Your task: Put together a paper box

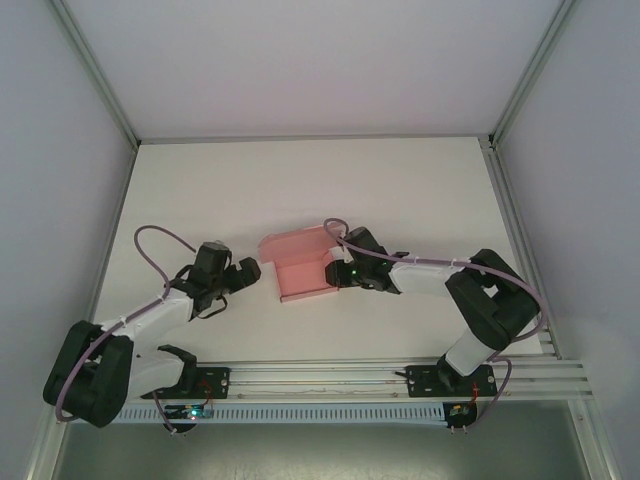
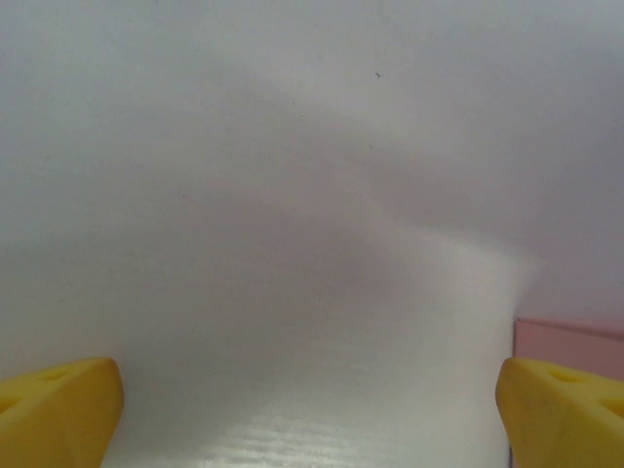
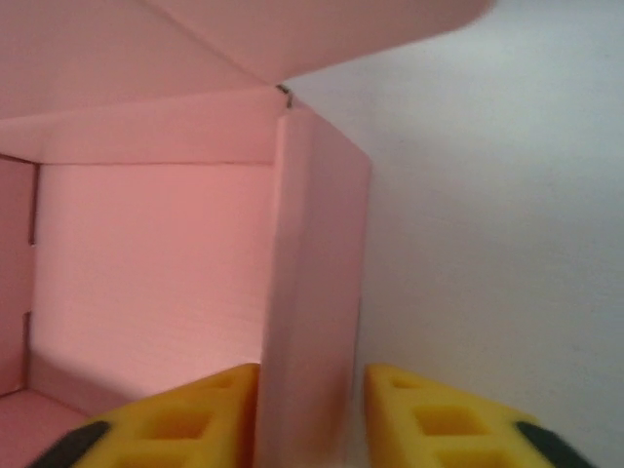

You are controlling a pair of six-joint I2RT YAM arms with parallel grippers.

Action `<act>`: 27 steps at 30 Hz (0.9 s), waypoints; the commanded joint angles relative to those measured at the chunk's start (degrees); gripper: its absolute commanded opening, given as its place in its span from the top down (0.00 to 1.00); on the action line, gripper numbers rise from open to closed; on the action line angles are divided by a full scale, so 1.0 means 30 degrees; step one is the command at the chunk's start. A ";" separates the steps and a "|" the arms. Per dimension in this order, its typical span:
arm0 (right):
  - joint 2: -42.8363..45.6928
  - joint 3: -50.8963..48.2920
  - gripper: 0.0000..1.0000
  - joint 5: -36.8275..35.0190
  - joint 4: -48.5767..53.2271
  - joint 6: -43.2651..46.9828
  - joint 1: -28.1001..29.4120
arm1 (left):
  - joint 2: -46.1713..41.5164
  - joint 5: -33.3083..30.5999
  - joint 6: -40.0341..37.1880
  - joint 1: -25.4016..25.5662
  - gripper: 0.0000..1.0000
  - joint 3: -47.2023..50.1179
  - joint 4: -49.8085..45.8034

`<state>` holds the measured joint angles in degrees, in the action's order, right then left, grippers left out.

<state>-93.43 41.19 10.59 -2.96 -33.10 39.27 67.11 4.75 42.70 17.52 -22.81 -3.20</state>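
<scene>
Centrally, paper box point(image 1: 303, 278), open upward, flap rearward

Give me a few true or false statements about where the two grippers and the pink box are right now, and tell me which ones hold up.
1. The right gripper has a finger on each side of one upright wall of the paper box. True.
2. The left gripper is clamped on the box. False: it is open and stands apart from the box, on the left arm's side of it.
3. The box lies as a flat, unfolded sheet. False: some of its walls already stand folded up.
4. The box sits on the white table, between the two grippers. True.
</scene>
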 commanded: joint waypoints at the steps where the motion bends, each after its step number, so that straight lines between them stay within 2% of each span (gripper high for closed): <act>1: -0.0272 0.0783 0.80 -0.2924 0.2176 0.0395 0.0481 | 0.0959 0.1967 -0.0155 0.0284 0.02 -0.0344 0.3113; 2: -0.0197 0.0886 0.84 -0.3542 0.2524 0.0468 0.0581 | 0.1090 0.2002 -0.0249 0.0306 0.02 -0.0391 0.3169; 4: -0.0034 0.1020 1.00 -0.4997 0.3162 0.0717 0.0837 | 0.1268 0.2093 -0.0322 0.0344 0.02 -0.0484 0.3260; 8: 0.0414 0.1026 1.00 -0.7580 0.3210 0.1410 0.1396 | 0.1239 0.1786 -0.0435 0.0400 0.01 -0.0424 0.3710; 10: 0.1051 0.0681 1.00 -0.7553 0.1691 0.2207 0.1373 | 0.1343 0.1513 -0.0409 0.0412 0.00 -0.0532 0.4075; 12: 0.2132 0.0247 1.00 -0.5774 -0.0463 0.2820 0.0848 | 0.1759 0.1442 -0.0479 0.0400 0.00 -0.0952 0.4255; 16: 0.4083 0.0317 1.00 -0.0324 -0.4280 0.3632 -0.0015 | 0.3295 0.2745 -0.0950 0.0403 0.00 -0.2073 0.5616; 18: 0.4615 0.1053 1.00 0.2175 -0.4906 0.4260 0.0007 | 0.4209 0.4243 -0.1104 0.0390 0.00 -0.2641 0.7023; 20: 0.4746 0.1764 1.00 0.4079 -0.5290 0.4330 0.0036 | 0.5170 0.6635 -0.1028 0.0426 0.00 -0.3193 0.9360; 23: 0.4504 0.2575 1.00 0.5416 -0.4954 0.4392 0.0071 | 0.6091 0.8943 -0.0782 0.0610 0.00 -0.4324 1.1817; 27: 0.3936 0.3148 1.00 0.4895 -0.3341 0.5144 0.0266 | 0.6256 0.9610 -0.1688 0.1039 0.00 -0.6518 1.0941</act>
<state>-80.23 49.15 22.26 -15.35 -20.56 39.27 86.39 27.05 40.45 19.46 -38.28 22.83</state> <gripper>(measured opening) 0.060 0.999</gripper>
